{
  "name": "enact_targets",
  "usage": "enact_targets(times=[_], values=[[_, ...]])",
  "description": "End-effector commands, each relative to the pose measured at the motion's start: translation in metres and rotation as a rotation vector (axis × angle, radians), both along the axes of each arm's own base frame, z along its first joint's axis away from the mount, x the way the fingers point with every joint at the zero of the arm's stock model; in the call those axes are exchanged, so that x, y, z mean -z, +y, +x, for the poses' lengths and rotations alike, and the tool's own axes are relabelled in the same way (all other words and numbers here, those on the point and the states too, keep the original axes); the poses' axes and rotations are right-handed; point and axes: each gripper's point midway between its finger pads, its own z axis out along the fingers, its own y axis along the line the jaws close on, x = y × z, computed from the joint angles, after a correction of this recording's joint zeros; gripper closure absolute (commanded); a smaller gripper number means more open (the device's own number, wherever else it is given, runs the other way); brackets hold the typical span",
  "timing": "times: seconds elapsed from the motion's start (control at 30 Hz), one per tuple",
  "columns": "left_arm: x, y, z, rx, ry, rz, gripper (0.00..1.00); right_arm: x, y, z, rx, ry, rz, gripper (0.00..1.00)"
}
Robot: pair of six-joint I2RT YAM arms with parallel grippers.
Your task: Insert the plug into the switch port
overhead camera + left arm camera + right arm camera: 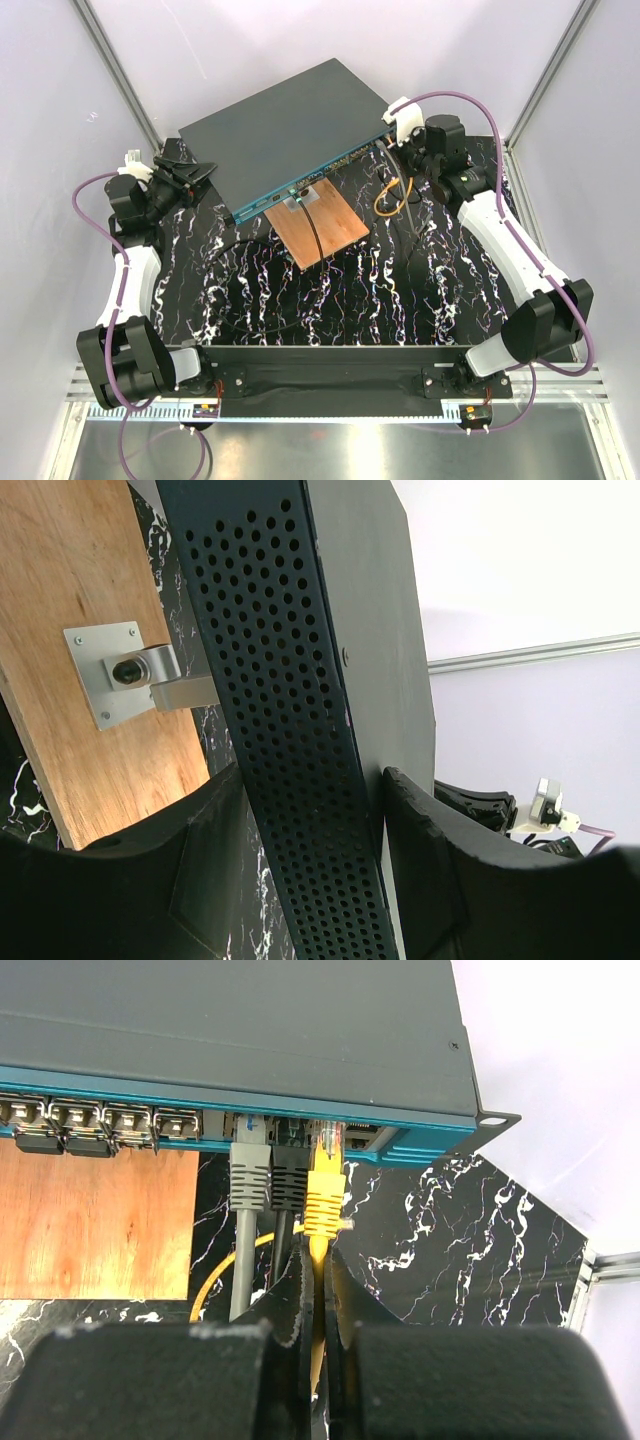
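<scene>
The switch (290,125), a flat dark blue-grey box with a teal front edge, lies tilted across the back of the table. My left gripper (190,178) clamps its left side: in the left wrist view the perforated side of the switch (300,730) runs between the two fingers (430,880) of the left gripper (315,780). My right gripper (317,1250) is shut on the yellow cable just behind the yellow plug (324,1195). The plug's clear tip sits at the mouth of a port in the switch (250,1040), right of a grey plug (249,1175) and a black plug (288,1180). In the top view the right gripper (397,140) is at the front face's right end.
A brown wooden board (320,228) with a metal bracket (130,675) lies partly below the switch. The yellow cable (390,195) loops on the black marble mat (400,290). Black cables cross the board and mat. Further sockets (100,1120) line the front face to the left.
</scene>
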Motion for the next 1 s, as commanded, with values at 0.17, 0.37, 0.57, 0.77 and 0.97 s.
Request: enact_targets(times=[0.17,0.37,0.57,0.77,0.97], values=[[0.0,-0.013,0.001,0.055,-0.041,0.038,1.0,-0.042,0.025,0.01,-0.061,-0.124,0.068,1.0],[0.0,-0.014,0.0,0.057,-0.039,0.037,1.0,-0.044,0.03,0.022,-0.06,-0.119,0.075,1.0],[0.002,-0.014,0.0,0.061,-0.033,0.035,1.0,-0.051,0.035,0.029,-0.07,-0.135,0.087,1.0],[0.001,-0.014,0.003,0.066,-0.035,0.039,1.0,-0.06,0.042,0.037,-0.087,-0.153,0.095,1.0],[0.004,-0.013,0.003,0.066,-0.025,0.044,1.0,-0.073,0.048,0.045,-0.107,-0.181,0.102,1.0]])
